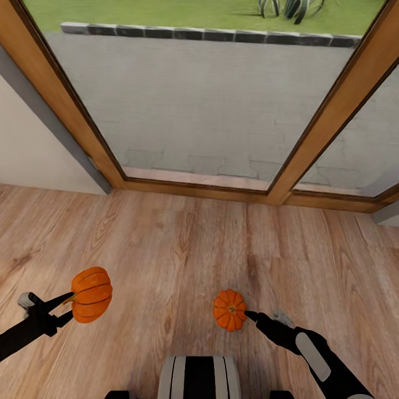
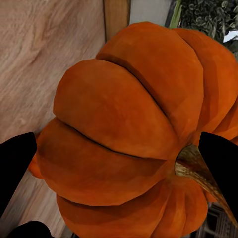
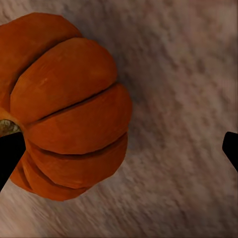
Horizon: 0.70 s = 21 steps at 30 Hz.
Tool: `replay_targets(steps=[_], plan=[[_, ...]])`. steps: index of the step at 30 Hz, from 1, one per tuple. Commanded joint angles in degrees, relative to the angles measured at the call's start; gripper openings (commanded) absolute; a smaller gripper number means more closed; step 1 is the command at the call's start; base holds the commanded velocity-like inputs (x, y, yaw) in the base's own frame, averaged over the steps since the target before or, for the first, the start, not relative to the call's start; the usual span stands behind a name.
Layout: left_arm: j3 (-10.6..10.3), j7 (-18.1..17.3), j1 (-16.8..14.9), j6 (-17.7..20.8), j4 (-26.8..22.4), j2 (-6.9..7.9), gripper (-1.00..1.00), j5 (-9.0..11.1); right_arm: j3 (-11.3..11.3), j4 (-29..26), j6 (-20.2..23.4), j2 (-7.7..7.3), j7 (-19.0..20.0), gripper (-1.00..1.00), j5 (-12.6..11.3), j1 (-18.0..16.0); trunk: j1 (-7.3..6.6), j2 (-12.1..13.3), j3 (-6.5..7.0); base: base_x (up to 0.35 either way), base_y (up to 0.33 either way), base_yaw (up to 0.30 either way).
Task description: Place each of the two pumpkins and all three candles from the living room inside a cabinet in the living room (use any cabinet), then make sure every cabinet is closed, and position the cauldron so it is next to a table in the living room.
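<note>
You are at the pumpkin step: one is already taken, the second one is not yet gripped. Your left pincer is clamped on the first pumpkin, which sits sideways between its fingers, lifted above the wooden floor; in the left wrist view the two dark fingertips press it from both sides, the stem next to one of them. Your right pincer stands apart, and the second pumpkin lies on the floor just ahead of its tips, touching or almost touching one fingertip and not between them. I judge that the next move needs the right pincer shifted sideways so both fingers go around this pumpkin, then closing. Both arms reach forward and low, the forearms pointing slightly inward. The big window is far ahead of both pincers.
</note>
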Motion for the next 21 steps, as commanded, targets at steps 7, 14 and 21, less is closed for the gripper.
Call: replay_targets(steps=[7,14,21], plan=[[-0.2,-0.2,-0.1,0.6,-0.1,0.08,-1.00,0.4,0.1,0.0,0.1,-0.05,0.1,1.00,-0.1,0.0,-0.01,0.0,-0.03,0.004,0.004,0.000],[-0.2,-0.2,-0.1,0.6,-0.1,0.07,-1.00,0.4,0.1,0.0,0.1,-0.05,0.1,1.00,-0.1,0.0,-0.01,0.0,-0.03,0.072,0.070,0.000],[-0.3,-0.2,-0.1,0.6,-0.2,0.07,-1.00,0.4,0.1,0.0,0.1,-0.05,0.1,1.00,-0.1,0.0,-0.01,0.0,-0.03,0.108,0.077,0.000]])
